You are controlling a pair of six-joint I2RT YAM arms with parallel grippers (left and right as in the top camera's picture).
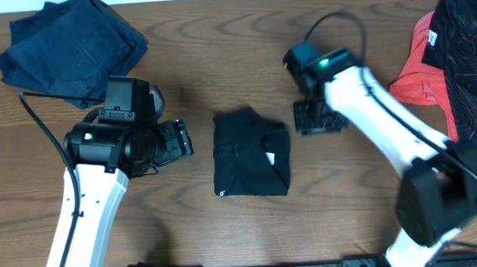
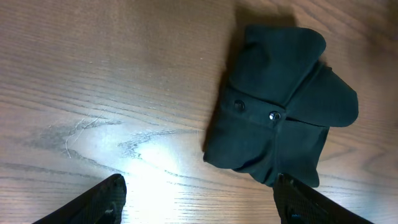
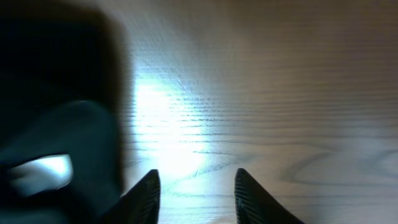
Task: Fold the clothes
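One black garment [image 1: 252, 152] lies between left pincer [image 1: 184, 141] and right pincer [image 1: 317, 118].

Matt black cloth garment [image 1: 252, 152] lies on a glossy, grained wood table [image 1: 216, 51]

The picture is soft and blurred. Along the bottom edge the right claw [image 3: 195, 198] shows its two dark fingers [image 3: 142, 198] parted, with only bare wood in the gap between them. The wood-grain surface [image 3: 286, 87] fills most of the frame, and a bright patch of glare [image 3: 166, 118] sits on it left of centre. A black garment [image 3: 56, 87] takes up the left side, a white tag [image 3: 40, 172] lying on it low down, just beside the left-hand finger.
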